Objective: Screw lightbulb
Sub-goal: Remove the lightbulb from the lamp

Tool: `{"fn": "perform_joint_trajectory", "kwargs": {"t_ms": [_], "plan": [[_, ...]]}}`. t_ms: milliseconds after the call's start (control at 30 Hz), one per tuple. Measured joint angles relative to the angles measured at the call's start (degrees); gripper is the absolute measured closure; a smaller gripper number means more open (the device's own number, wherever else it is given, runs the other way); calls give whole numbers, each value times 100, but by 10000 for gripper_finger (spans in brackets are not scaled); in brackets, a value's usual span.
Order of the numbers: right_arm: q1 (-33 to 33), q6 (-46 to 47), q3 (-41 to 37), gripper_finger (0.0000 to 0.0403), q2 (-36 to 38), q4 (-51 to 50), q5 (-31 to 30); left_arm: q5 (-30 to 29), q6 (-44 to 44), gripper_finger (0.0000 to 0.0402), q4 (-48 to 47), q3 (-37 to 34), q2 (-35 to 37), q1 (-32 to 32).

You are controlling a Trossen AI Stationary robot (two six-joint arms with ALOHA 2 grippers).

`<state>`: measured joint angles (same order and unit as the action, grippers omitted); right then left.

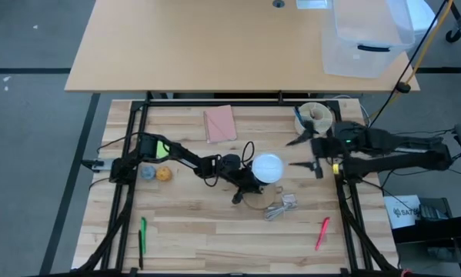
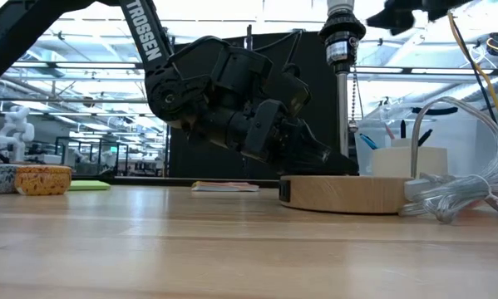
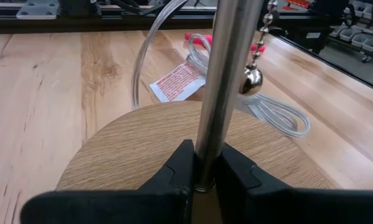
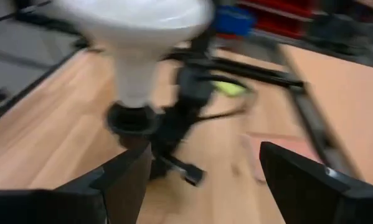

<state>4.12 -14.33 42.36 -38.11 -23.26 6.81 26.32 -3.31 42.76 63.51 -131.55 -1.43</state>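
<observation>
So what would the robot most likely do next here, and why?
Probably draw the right gripper further away. The white frosted lightbulb already sits in the black socket, the right jaws stand open and apart from it, and the left gripper clamps the metal lamp pole above the round wooden base.

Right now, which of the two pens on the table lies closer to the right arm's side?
The red pen, near the front right corner. The green pen lies at the front left, on the left arm's side.

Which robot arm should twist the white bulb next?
Probably the right. Its open right gripper hangs beside the white frosted lightbulb, already sitting in the socket, while the left gripper is shut on the metal lamp pole.
</observation>
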Motion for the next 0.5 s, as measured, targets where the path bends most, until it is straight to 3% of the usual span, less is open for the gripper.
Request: {"fn": "perform_joint_trajectory", "kwargs": {"t_ms": [267, 367, 500], "plan": [[-48, 1132, -25, 121, 1238, -1151, -1993, -158, 124, 363, 30, 0, 0, 0], [-48, 1581, -292, 131, 1394, -1083, -2052, -403, 154, 363, 100, -7, 0, 55], [-50, 1921, -1056, 142, 1305, -25, -1928, -748, 217, 363, 159, -9, 0, 105]]}}
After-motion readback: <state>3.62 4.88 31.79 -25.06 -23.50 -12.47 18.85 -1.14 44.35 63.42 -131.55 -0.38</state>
